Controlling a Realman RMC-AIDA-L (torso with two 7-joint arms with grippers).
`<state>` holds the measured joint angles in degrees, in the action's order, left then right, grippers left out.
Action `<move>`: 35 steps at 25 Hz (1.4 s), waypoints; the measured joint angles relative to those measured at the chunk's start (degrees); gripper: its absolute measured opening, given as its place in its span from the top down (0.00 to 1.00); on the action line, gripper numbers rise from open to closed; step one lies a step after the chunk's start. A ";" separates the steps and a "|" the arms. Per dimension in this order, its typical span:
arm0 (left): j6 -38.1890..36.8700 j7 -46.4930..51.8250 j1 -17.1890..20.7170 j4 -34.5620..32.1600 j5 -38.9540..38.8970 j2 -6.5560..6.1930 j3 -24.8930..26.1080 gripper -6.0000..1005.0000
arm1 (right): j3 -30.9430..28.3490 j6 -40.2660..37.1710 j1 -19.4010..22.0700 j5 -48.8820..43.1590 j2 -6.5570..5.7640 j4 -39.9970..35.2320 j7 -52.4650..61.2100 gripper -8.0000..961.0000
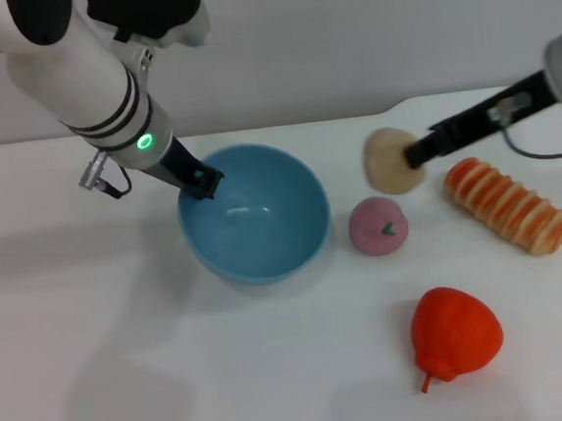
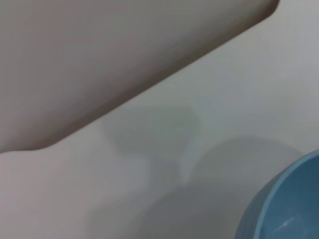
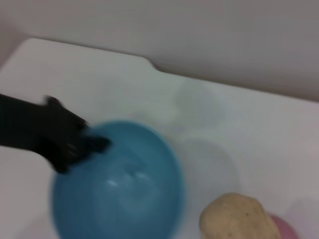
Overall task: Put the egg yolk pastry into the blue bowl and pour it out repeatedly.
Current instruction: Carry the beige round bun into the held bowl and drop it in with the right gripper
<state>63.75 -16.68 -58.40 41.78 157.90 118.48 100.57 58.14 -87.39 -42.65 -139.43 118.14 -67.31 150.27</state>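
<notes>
The right gripper (image 1: 416,150) pinches the egg yolk pastry (image 1: 389,161), lifted right of the blue bowl (image 1: 255,213) (empty now). The left gripper (image 1: 203,183) clamps the bowl's rim. Next: carry it over, then drop.

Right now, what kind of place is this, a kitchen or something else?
Probably a robot practice table, not a real kitchen. The white table holds only toy-like food: an orange strawberry-shaped piece, a pink ball, a striped bread roll and a blue bowl.
</notes>
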 joint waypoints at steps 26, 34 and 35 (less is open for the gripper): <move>-0.91 -0.26 0.22 0.22 -3.83 -0.25 -3.48 0.99 | 5.79 11.86 -4.94 18.17 0.14 16.29 -11.34 0.91; -1.46 -0.49 0.22 0.05 -3.82 -0.33 -3.20 0.99 | 5.82 11.95 -5.66 17.75 0.06 17.94 -12.20 0.88; -1.57 -0.49 0.22 0.02 -3.84 -0.34 -3.20 0.99 | 5.76 12.01 -5.55 17.79 0.08 17.83 -12.45 0.87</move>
<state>62.17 -17.18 -58.18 41.80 154.07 118.14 97.37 63.90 -75.38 -48.21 -121.64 118.21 -49.48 137.82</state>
